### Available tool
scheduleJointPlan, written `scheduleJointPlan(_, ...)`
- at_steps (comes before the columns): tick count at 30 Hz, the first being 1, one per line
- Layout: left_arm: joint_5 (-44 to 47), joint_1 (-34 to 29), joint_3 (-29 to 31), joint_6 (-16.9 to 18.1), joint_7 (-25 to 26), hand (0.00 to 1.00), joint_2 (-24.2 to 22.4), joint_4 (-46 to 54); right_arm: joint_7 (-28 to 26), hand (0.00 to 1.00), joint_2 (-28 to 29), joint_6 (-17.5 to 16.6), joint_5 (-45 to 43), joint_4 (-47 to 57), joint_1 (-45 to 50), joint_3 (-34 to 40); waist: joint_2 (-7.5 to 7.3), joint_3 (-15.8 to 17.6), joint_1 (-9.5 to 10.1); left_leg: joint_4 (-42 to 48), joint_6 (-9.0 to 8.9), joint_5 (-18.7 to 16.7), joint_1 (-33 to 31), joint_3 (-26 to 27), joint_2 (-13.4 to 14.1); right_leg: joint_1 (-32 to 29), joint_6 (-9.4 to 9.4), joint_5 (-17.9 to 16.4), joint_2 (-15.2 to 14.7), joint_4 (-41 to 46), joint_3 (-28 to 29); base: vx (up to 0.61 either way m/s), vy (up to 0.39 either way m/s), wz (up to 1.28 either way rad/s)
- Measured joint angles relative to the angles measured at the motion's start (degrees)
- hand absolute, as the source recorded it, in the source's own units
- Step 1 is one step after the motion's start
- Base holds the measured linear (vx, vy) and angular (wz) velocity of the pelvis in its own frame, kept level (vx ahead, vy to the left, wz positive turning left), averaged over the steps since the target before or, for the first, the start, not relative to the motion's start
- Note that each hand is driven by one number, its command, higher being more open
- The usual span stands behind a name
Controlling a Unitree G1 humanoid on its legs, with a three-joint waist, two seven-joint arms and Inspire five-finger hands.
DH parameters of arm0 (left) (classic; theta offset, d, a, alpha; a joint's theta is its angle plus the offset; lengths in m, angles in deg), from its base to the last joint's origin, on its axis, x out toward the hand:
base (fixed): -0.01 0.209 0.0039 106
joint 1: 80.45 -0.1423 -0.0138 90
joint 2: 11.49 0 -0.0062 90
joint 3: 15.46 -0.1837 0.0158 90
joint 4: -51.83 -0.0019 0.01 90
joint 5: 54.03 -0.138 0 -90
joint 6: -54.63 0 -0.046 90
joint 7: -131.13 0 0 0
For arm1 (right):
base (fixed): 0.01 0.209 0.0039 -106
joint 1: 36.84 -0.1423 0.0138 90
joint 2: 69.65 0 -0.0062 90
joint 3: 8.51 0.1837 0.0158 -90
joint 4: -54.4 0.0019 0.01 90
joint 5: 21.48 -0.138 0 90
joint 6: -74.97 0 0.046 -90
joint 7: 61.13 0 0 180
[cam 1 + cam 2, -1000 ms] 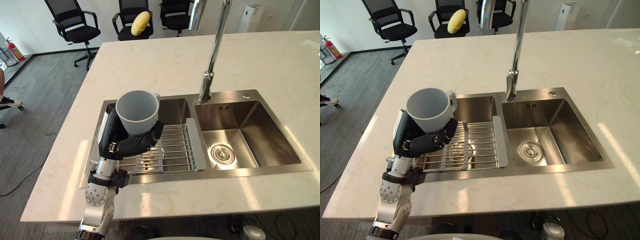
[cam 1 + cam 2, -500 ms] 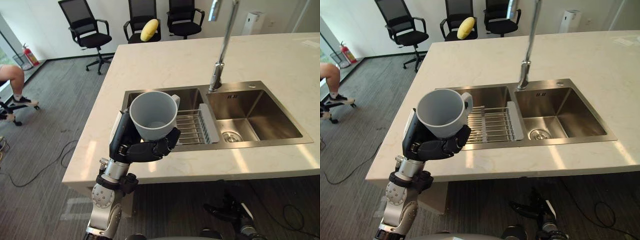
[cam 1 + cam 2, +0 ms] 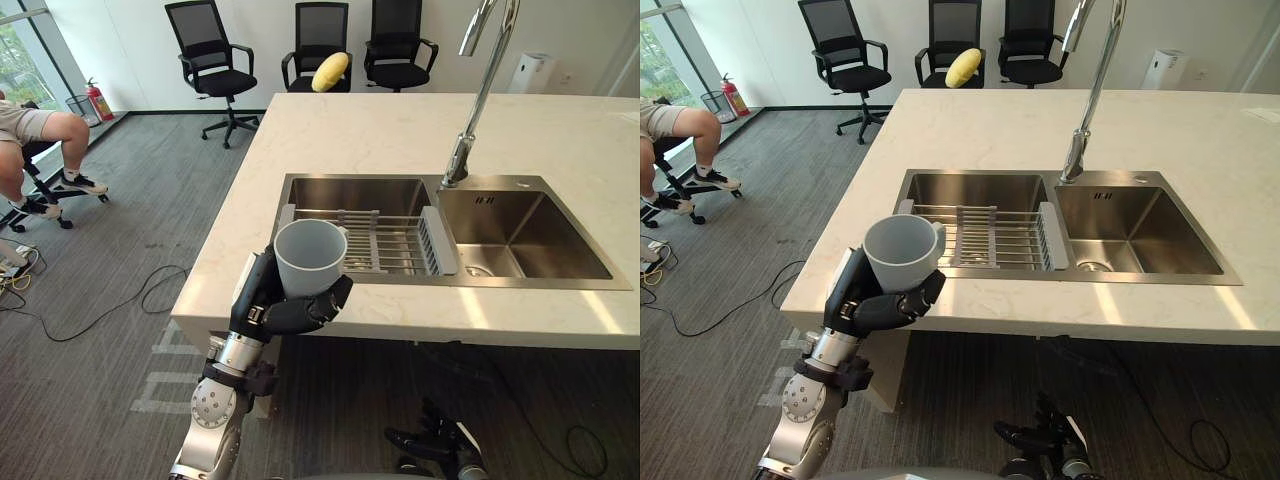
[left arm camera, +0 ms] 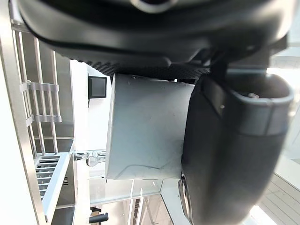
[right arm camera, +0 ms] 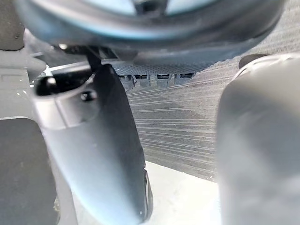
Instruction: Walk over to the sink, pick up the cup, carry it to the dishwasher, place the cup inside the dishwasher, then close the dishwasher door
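From the head, high and set back, looking down and forward across the table [image 3: 400, 130] and sink [image 3: 1140, 225]; both eye views on that same scene, shifted slightly sideways. Left wrist view pressed close along the left robot hand [image 4: 234, 140], facing cup [image 4: 145, 126] and rack [image 4: 40, 86]. Right wrist view equally close along the right robot hand [image 5: 108, 154], facing carpeted floor [image 5: 178, 136].
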Motion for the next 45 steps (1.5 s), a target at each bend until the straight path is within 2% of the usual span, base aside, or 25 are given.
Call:
scheduleJointPlan(2, 0.04, -0.1, -1.23, -0.04, 0.5, 0.0, -0.08, -0.1, 0.09, 1.0, 0.25, -0.16, 0.04, -0.07, 1.97, -0.33, -0.13, -0.24, 0.21, 0.31, 0.14, 0.41, -0.91, -5.35, -1.17, 0.53, 0.47, -4.22, 1.15, 3.03, 3.86, 0.06, -0.113, 1.15)
scheduleJointPlan(5, 0.05, -0.23, -1.23, -0.06, 1.0, 0.0, 0.53, -0.96, -0.85, 1.0, -0.52, -0.23, 0.22, -0.54, 1.31, -2.47, 0.4, -1.26, 2.3, -1.61, -0.08, 1.75, -1.56, -8.6, -1.29, 2.49, 0.66, -4.51, 1.07, 1.11, 0.15, 0.08, -0.06, 0.69)
scheduleJointPlan(8, 0.16, -0.47, -1.18, -0.5, 1.52, 0.0, 1.13, -1.31, -0.72, 1.0, -0.49, -0.25, 0.54, -0.54, -0.49, -3.49, 0.73, -1.83, 1.96, -2.9, 0.33, 3.97, -3.28, -10.21, -1.78, 3.62, 0.52, -5.28, 1.47, -0.25, -1.7, 0.07, -0.051, 0.88)
scheduleJointPlan(10, 0.31, -0.6, -1.22, -1.53, 0.06, 0.0, 0.93, -1.56, -0.5, 1.0, -0.1, -0.25, 0.55, -0.6, -0.72, -3.46, 0.63, -1.92, 1.4, -4.22, 1.78, 6.72, -4.96, -5.89, -2.56, 5.48, -0.2, -5.58, 1.28, -1.82, -3.68, 0.1, -0.017, 1.6)
scheduleJointPlan(11, 1.99, -1.05, -1.22, -1.66, -1.05, 0.0, 0.43, -1.45, -0.07, 1.0, -0.13, -0.24, 0.57, -1.15, -1.24, -3.33, 0.5, -1.97, 1.81, -6.13, 3.69, 9.2, -5.64, -0.09, -3.01, 6.65, -0.06, -5.18, 0.11, -2.54, -8.08, 0.08, 0.029, 1.52)
scheduleJointPlan(12, 2.43, -1.04, -1.23, -1.71, -1.41, 0.0, 0.35, -1.44, 0.2, 1.0, 0.01, -0.24, 0.55, -1.13, -1.27, -3.32, 0.38, -1.93, 1.79, -7.3, 4.5, 9.86, -5.8, 2.87, -3.08, 7.26, -0.07, -4.95, -0.6, -2.9, -10.2, 0.08, 0.083, 1.77)
scheduleJointPlan(13, 3.56, -0.76, -1.29, -1.73, -2.58, 0.0, -0.08, -1.39, 1.08, 1.0, 0.31, -0.21, 0.5, -1.18, -1.36, -3.26, 0.28, -2.15, 1.69, -7.99, 6.19, 9.16, -5.88, 11.27, -2.45, 8.28, 0.03, -4.93, -1.21, -3.22, -14.49, 0.07, 0.07, 1.36)
scheduleJointPlan(14, 4.11, -0.67, -1.34, -1.73, -3.22, 0.0, -0.43, -1.35, 1.58, 1.0, 0.28, -0.19, 0.5, -1.18, -1.52, -3.26, 0.29, -2.15, 1.85, -7.39, 6.61, 9.2, -6.0, 15.51, -1.61, 8.89, 0.03, -4.93, -1.41, -3.17, -16.0, 0.11, 0.092, 1.63)
scheduleJointPlan(15, 4.58, -0.3, -1.59, -1.72, -4.28, 0.0, -1.11, -1.3, 2.36, 1.0, -0.09, -0.19, 0.43, -1.0, -1.67, -3.22, 0.35, -2.16, 1.8, -6.66, 5.56, 10.17, -6.1, 20.45, -1.13, 10.41, 0.0, -4.96, -1.69, -3.07, -18.39, 0.09, 0.088, 1.38)
scheduleJointPlan(16, 4.93, -0.08, -2.26, -1.49, -4.74, 0.0, -1.45, -1.28, 3.12, 1.0, -0.36, -0.17, 0.43, -0.98, -1.9, -3.29, 0.31, -2.15, 1.87, -7.32, 5.56, 10.23, -5.78, 20.58, -1.89, 11.53, -0.08, -5.01, -2.11, -2.59, -19.1, 0.07, 0.102, 1.24)
scheduleJointPlan(20, 5.6, -0.58, -3.01, -1.02, -4.26, 0.0, -0.23, -1.57, 3.35, 1.0, 0.17, -0.2, 0.45, 0.81, -3.99, -3.83, -0.58, -2.19, 1.96, -10.31, 6.42, 11.1, -4.15, 17.63, -4.82, 11.73, -0.49, -5.22, -4.54, 2.19, -16.0, 0.03, 0.109, 0.54)
scheduleJointPlan(22, 5.61, -0.57, -3.15, -1.01, -4.26, 0.0, -0.37, -1.54, 3.21, 1.0, 0.1, -0.11, 0.46, 1.24, -3.97, -3.95, -1.08, -1.93, 1.96, -10.95, 6.77, 10.5, -3.69, 15.86, -6.06, 10.06, -0.57, -5.14, -6.82, 8.75, -14.11, 0.02, 0.113, 0.5)
scheduleJointPlan(24, 5.62, -0.57, -3.13, -1.03, -4.18, 0.0, -0.46, -1.51, 3.23, 1.0, -0.02, 0.47, 0.45, 1.47, -3.39, -4.63, -1.76, -1.52, 1.95, -10.49, 7.8, 9.57, -2.94, 14.15, -7.37, 7.66, -1.86, -4.24, -9.68, 17.39, -11.65, 0.04, 0.107, 0.52)
scheduleJointPlan(25, 5.66, -0.57, -3.09, -1.05, -4.13, 0.0, -0.4, -1.48, 3.2, 1.0, -0.27, 1.21, 0.49, 1.48, -2.92, -5.56, -2.37, -0.95, 1.84, -9.53, 8.44, 8.59, -2.46, 12.87, -8.04, 5.25, -3.99, -1.69, -11.48, 24.46, -8.79, 0.07, 0.105, 0.6)
scheduleJointPlan(26, 5.65, -0.58, -3.19, -1.1, -4.08, 0.0, -0.66, -1.46, 3.14, 1.0, -0.34, 1.7, 0.51, 1.46, -2.17, -6.05, -1.95, -0.55, 1.5, -8.65, 9.09, 7.76, -1.65, 10.82, -8.27, 2.45, -5.47, 1.96, -11.8, 30.52, -4.69, 0.08, 0.102, 0.64)
scheduleJointPlan(27, 5.67, -0.57, -3.13, -1.02, -4.07, 0.0, -0.47, -1.35, 3.12, 1.0, -0.18, 1.72, 0.52, 1.42, -1.8, -6.36, -1.62, -0.28, 1.19, -8.15, 9.24, 7.36, -1.4, 9.77, -8.2, 1.19, -5.03, 1.37, -10.81, 33.1, -1.84, 0.1, 0.072, 0.78)
scheduleJointPlan(28, 5.75, -0.61, -2.96, -0.84, -3.77, 0.0, -0.47, -1.36, 2.96, 1.0, -0.11, 1.44, 0.5, 2.28, -1.5, -6.34, -1.56, 0.25, 0.36, -7.19, 9.45, 6.83, -1.57, 7.5, -8.01, -0.9, -4.04, -5.63, -7.37, 35.54, 2.03, 0.09, 0.046, 0.96)
scheduleJointPlan(29, 6.28, -0.59, -3.02, -0.78, -3.24, 0.0, -0.49, -1.41, 2.97, 1.0, -0.05, 1.05, 0.44, 2.42, -1.24, -6.53, -1.63, 0.51, -0.43, -6.91, 9.47, 6.76, -1.65, 5.07, -7.96, -1.99, -3.18, -10.39, -3.67, 33.98, 4.03, 0.08, 0.032, 1.02)
scheduleJointPlan(31, 6.32, -0.6, -3.14, -0.35, -2.64, 0.0, -0.43, -1.49, 3.05, 1.0, 0.11, 0.89, 0.43, 2.44, -0.66, -6.79, -1.89, 0.79, -0.65, -6.32, 9.45, 6.46, -1.99, 2.77, -7.99, -2.68, -2.1, -13.45, 0.73, 27.39, 6.45, 0.07, 0.001, 0.85)
scheduleJointPlan(33, 6.66, -0.6, -3.26, -0.21, -2.11, 0.0, -0.5, -1.52, 3.03, 1.0, 0.51, 0.73, 0.41, 5.03, 1.79, -6.92, -2.14, 0.62, -1.02, -3.69, 9.13, 5.09, -3.81, -0.71, -8.62, -2.91, -1.69, -14.22, 6.02, 14.81, 12.5, 0.09, -0.061, 0.94)
scheduleJointPlan(35, 6.73, -0.6, -3.19, 0.35, -2.39, 0.0, -0.52, -1.48, 2.99, 1.0, 1.13, 0.35, 0.33, 7.4, 4.0, -7.9, -3.98, -0.26, -1.02, -0.71, 8.84, 3.24, -5.65, -0.75, -9.66, -2.14, -1.87, -14.01, 5.94, 8.53, 12.96, 0.14, -0.145, 0.79)
scheduleJointPlan(36, 6.74, -0.66, -3.08, 0.55, -2.51, 0.0, -1.02, -1.69, 2.63, 1.0, 1.37, 0.34, 0.32, 8.05, 4.56, -8.02, -3.99, -0.18, -1.15, 1.49, 8.5, 1.94, -6.39, -0.02, -9.43, -1.5, -2.17, -11.33, 5.68, 8.2, 12.57, 0.23, -0.207, 0.86)
scheduleJointPlan(37, 6.75, -1.88, -3.41, 1.11, -2.92, 0.0, -3.05, -1.69, 1.84, 1.0, 1.38, 0.34, -0.02, 8.69, 5.18, -7.93, -2.97, -0.42, -0.8, 5.46, 7.34, -0.72, -7.32, 3.12, -6.44, 0.01, -2.54, -11.52, 6.15, 8.08, 10.0, 0.23, -0.165, 0.72)
scheduleJointPlan(40, 6.73, -2.59, -4.06, 2.46, -4.72, 0.0, -5.08, -1.59, 1.65, 1.0, 1.4, 0.33, -0.18, 11.63, 4.86, -7.94, -1.26, -1.63, 0.88, 8.7, 6.06, -2.26, -7.97, 2.7, -4.67, 2.61, -3.24, -12.26, 7.13, 7.31, 7.29, 0.22, -0.102, 0.47)
scheduleJointPlan(45, 7.78, -3.14, -3.37, 3.8, -5.77, 0.0, -4.7, -1.76, 2.06, 1.0, 2.47, 0.14, -1.04, 12.1, 2.91, -8.05, -1.84, -2.09, 2.13, 5.51, 5.33, -0.85, -6.55, 2.06, -5.19, 4.17, -3.81, -12.62, 7.2, 6.66, 6.07, 0.11, -0.045, 0.33)
